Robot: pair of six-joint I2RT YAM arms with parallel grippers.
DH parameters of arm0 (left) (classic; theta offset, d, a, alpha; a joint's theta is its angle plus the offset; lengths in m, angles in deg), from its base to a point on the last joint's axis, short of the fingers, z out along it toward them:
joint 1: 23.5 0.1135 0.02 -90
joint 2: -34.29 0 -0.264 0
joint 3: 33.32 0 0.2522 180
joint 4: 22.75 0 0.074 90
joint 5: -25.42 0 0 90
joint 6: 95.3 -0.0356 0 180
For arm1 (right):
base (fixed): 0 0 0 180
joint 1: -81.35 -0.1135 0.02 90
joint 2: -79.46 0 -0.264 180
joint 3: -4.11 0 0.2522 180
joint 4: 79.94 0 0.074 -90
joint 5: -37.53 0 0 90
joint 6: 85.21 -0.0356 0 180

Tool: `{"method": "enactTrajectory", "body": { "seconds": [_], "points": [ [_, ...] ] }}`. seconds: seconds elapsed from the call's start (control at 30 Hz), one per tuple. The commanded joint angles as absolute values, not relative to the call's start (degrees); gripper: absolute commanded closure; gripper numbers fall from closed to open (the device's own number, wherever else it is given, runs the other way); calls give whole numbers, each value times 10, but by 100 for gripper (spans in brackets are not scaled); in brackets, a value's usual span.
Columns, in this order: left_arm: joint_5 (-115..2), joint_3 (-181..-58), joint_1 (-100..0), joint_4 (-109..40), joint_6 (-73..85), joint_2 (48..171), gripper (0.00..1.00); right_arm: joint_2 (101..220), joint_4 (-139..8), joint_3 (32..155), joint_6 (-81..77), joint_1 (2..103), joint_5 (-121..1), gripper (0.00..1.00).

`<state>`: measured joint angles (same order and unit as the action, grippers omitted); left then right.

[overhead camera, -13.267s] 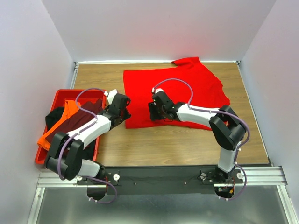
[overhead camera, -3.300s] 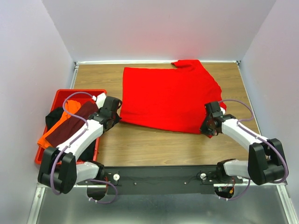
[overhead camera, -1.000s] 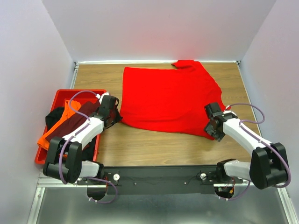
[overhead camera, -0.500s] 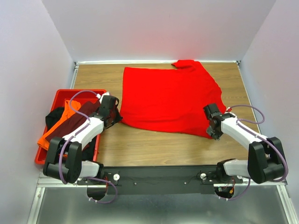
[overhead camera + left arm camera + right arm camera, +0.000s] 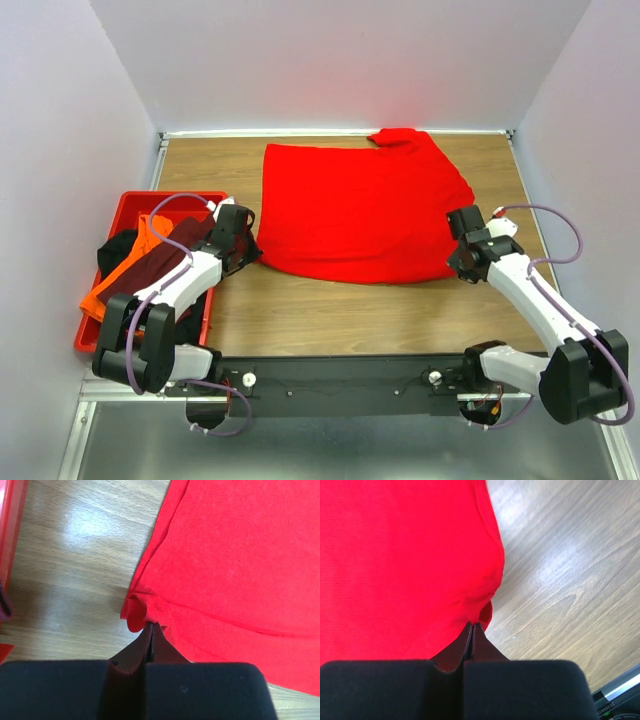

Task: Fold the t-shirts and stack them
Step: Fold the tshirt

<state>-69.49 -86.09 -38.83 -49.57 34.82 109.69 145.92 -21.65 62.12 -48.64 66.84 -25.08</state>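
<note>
Shows a bright red t-shirt (image 5: 360, 215) spread flat at upper centre of the overhead frame, long axis left to right, bunched end toward upper right. Lower left corner clamped tight in left gripper (image 5: 151, 630); lower right corner in right gripper (image 5: 472, 629). At left edge, red crate (image 5: 170, 196) holding orange shirt (image 5: 100, 295), maroon shirt (image 5: 150, 268), black shirt (image 5: 112, 248).

I see spread t-shirt (image 5: 360, 215) flat on table (image 5: 340, 310), centre to rear | crate (image 5: 172, 196) at table's left edge | heaped t-shirts (image 5: 135, 270) in crate, spilling over its left wall | my left gripper (image 5: 252, 250) on spread t-shirt's near-left corner, right gripper (image 5: 458, 262) on near-right corner
</note>
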Motion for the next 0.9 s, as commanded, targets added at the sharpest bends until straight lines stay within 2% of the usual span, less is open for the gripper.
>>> {"method": "enactTrajectory", "body": {
  "seconds": [0.0, 0.73, 0.87],
  "points": [
    [-678, -868, -385, -497, 348, 1097, 100, 1434, -164, 656, -470, 673, -238, 100],
    [-697, -819, -439, -584, 415, 1003, 100, 1366, -98, 703, -458, 672, -229, 100],
    [-716, -835, -439, -580, 408, 1007, 100, 1396, -112, 714, -459, 673, -215, 100]
  ]
}}
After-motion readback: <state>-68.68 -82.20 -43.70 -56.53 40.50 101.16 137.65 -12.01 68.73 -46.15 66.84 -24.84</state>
